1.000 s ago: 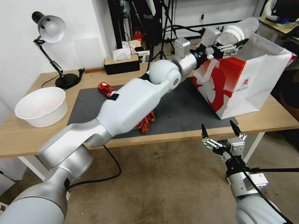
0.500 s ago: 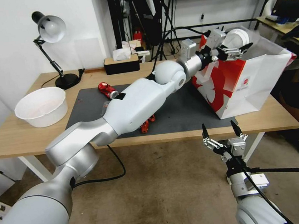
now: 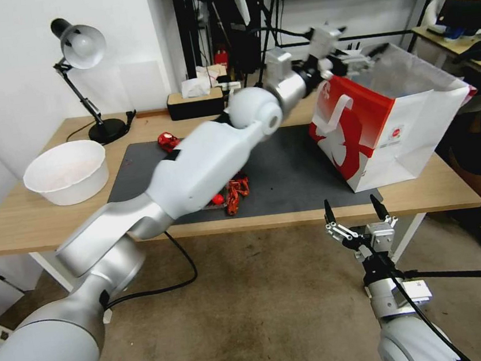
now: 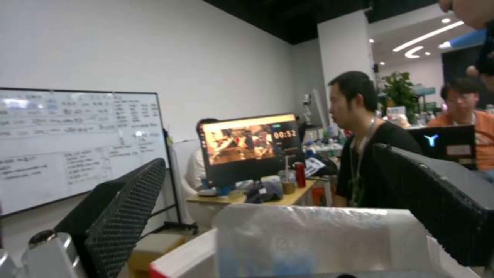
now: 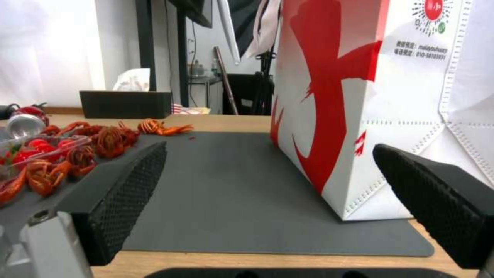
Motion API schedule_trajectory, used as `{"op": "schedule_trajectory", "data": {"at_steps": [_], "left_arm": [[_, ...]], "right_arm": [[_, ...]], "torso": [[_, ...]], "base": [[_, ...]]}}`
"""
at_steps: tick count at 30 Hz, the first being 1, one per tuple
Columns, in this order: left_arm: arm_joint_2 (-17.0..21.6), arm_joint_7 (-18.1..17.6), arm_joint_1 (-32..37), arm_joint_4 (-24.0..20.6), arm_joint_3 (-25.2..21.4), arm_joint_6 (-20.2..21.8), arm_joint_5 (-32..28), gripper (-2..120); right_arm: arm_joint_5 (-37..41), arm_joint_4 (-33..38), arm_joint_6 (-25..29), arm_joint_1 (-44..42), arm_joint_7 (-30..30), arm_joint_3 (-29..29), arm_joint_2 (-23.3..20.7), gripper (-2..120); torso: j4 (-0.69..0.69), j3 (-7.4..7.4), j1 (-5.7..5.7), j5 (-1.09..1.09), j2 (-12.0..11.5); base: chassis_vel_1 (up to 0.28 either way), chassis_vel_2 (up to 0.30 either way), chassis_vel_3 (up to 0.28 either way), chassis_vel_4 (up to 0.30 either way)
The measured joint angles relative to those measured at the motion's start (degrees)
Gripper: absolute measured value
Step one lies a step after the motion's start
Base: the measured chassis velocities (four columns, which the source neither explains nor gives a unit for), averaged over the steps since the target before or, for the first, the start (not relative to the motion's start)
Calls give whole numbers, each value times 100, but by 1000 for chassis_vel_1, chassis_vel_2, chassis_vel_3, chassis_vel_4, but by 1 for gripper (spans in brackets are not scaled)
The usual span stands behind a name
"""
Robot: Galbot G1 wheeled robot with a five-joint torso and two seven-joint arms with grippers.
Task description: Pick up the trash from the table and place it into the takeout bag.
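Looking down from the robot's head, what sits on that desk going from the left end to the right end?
White basin → desk lamp → crushed red can → black tissue box → red crayfish scraps → takeout bag, with the left gripper open above its mouth.

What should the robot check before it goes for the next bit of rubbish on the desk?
1. Left claw empty: ok, its fingers are spread with nothing between them, up by the bag's rim.
2. Takeout bag upright and open: ok.
3. Rubbish left on the mat: ok, a red can and red scraps lie there.
4. Left arm clear of those scraps: not ok, it stretches right over them.
5. Right claw ready: ok, open, just above desk height.
6. Room left in the bag: cannot tell.
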Motion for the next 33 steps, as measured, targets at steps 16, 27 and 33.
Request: {"op": "schedule_trajectory", "data": {"at_steps": [16, 27, 33], "left_arm": [[1715, -672, 1810, -1777, -1539, 375, 12, 100], [2606, -909, 3798, -2962, -3118, 351, 430, 100], [2784, -1024, 4720, -3378, -3802, 274, 826, 100]], "right_arm": [[-3, -23, -2, 62, -9, -50, -24, 100], [-4, -36, -4, 51, -13, -84, -23, 100], [-9, -40, -4, 50, -15, -103, -17, 100]], "torso": [[1, -1, 0, -2, 0], [1, -1, 0, 2, 1], [-1, -1, 0, 2, 1]], "base": [[0, 0, 0, 0], [0, 0, 0, 0], [0, 0, 0, 0]]}}
